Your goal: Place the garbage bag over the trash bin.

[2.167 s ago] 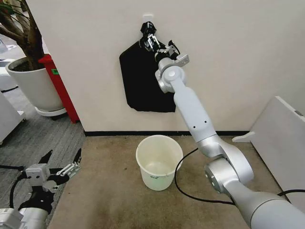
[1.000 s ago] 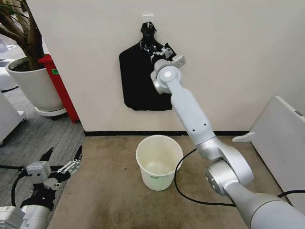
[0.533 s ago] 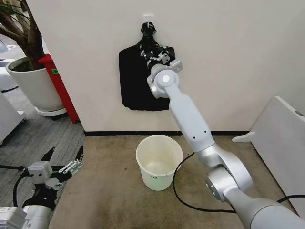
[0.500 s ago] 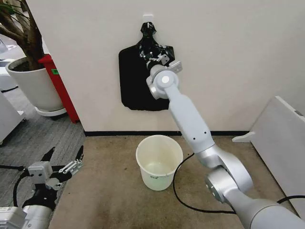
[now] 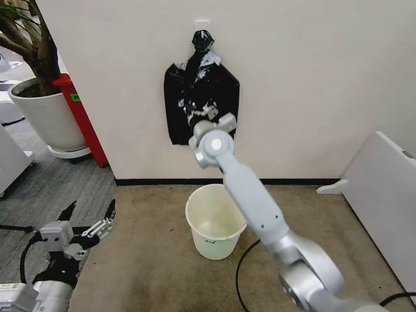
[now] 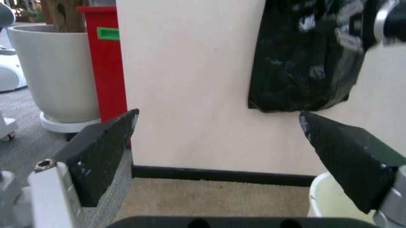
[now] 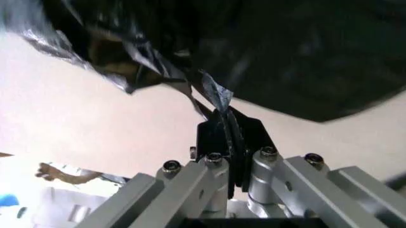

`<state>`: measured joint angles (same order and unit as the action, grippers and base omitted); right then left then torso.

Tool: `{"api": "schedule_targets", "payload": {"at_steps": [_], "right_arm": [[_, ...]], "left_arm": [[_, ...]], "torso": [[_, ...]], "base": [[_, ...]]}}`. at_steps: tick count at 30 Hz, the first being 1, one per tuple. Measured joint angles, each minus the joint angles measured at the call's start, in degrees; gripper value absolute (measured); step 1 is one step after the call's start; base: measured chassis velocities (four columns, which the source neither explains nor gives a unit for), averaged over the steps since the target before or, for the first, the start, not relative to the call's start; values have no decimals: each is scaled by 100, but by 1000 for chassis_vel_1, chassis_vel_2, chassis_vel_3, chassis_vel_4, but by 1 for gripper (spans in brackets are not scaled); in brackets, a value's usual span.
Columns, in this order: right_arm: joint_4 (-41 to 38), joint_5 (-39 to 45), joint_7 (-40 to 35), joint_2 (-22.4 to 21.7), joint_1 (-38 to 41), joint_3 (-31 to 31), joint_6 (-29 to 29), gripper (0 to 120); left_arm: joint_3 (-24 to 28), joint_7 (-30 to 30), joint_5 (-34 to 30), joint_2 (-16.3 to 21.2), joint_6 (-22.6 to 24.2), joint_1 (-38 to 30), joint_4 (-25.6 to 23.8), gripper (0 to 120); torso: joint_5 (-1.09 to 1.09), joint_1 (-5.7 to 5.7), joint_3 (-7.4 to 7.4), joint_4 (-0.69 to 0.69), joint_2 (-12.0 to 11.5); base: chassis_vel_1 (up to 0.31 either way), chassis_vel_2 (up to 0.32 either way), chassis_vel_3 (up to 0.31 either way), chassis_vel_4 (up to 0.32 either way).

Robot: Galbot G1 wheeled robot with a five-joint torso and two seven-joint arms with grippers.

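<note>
The garbage bag hangs rumpled and glossy on the wall, below a knot on a hook. My right gripper is low on the bag's front, mostly hidden behind its own wrist. In the right wrist view the right gripper is shut on a crinkled fold of the garbage bag. The trash bin stands upright on the carpet directly beneath. My left gripper waits open low at the left, far from both. In the left wrist view the left gripper frames mostly bare wall, with the bag and the bin's rim off to the right.
A large white plant pot and a tall red container stand against the wall at the left. A white panel leans at the right. A black cable lies on the carpet beside the bin.
My right gripper has dropped from just under the knot to the bag's lower part, dragging plastic down. The flat black bundle now looks rumpled and glossy. The left arm has barely shifted.
</note>
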<state>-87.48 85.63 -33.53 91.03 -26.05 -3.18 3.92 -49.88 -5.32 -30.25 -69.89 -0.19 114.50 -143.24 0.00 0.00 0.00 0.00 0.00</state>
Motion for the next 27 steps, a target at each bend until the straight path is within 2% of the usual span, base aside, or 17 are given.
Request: {"api": "schedule_targets", "payload": {"at_steps": [11, 12, 19, 24, 27], "right_arm": [[-539, -96, -64, -370, -832, 6, 58, 0], [-741, -170, -67, -502, -1205, 16, 65, 0], [-973, -316, -79, -579, -1776, 43, 79, 0], [-1094, -372, -109, -603, -1926, 25, 81, 0], [-1144, -390, -141, -606, -1728, 35, 81, 0]], "left_arm": [[67, 7, 42, 10, -16, 18, 0, 100], [93, 15, 61, 6, -19, 29, 0, 100], [115, 20, 102, -8, -33, 37, 0, 100], [124, 24, 122, -20, -45, 34, 0, 100], [125, 25, 129, -31, -58, 40, 0, 100]], "torso": [[0, 0, 0, -1, 0], [0, 0, 0, -1, 0], [1, 0, 0, 0, 0], [0, 0, 0, 0, 0], [1, 0, 0, 0, 0]], "base": [[0, 0, 0, 0], [0, 0, 0, 0], [0, 0, 0, 0], [0, 0, 0, 0], [0, 0, 0, 0]]}}
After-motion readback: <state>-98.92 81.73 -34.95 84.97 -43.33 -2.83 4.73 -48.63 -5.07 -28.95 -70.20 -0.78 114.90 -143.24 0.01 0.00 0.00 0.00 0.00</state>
